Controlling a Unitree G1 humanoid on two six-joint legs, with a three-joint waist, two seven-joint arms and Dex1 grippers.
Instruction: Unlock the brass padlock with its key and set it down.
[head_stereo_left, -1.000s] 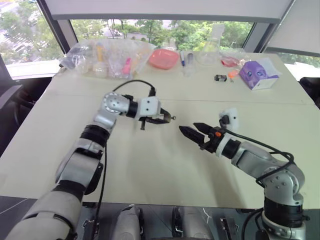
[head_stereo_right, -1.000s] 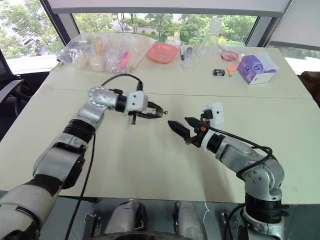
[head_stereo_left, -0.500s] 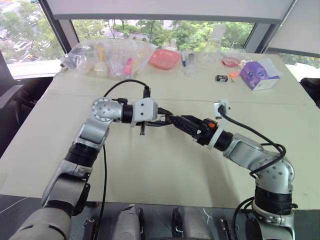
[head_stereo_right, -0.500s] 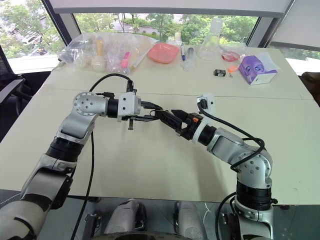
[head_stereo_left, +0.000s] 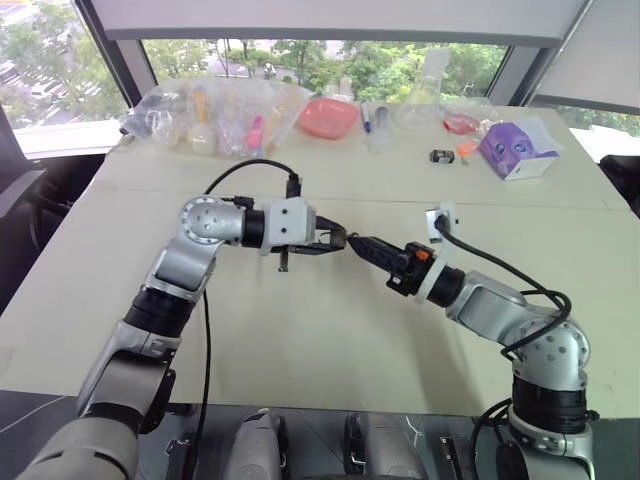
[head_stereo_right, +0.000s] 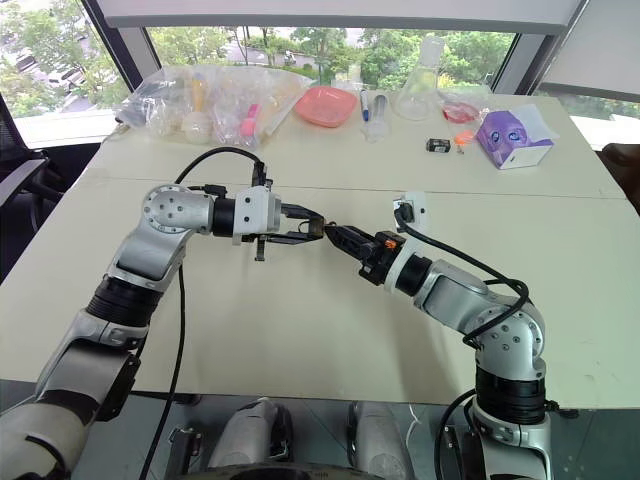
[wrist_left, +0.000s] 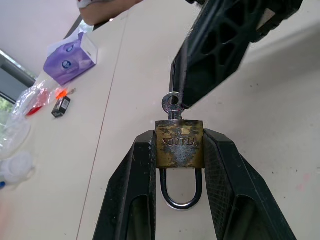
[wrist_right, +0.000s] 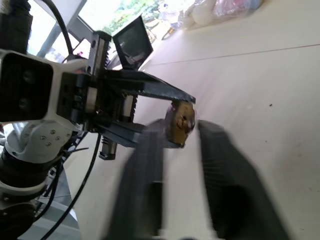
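The brass padlock (wrist_left: 179, 142) is carrying stamped lettering across its face, too worn to read with confidence. The left gripper (wrist_left: 179, 150) is pinching it by both sides above the table (head_stereo_left: 300, 340), shackle toward the wrist and key (wrist_left: 172, 104) pointing outward. The right gripper (head_stereo_left: 360, 246) is closing its fingertips on that key head. Both arms are reaching inward, meeting mid-table.

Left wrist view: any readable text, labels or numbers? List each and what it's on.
"...LOCK": stamped on the brass padlock, upside down in this view; the letters before it are too worn to be sure of.
White print on the purple box: too small to read.
Markings on the small black gadget: too small to read.
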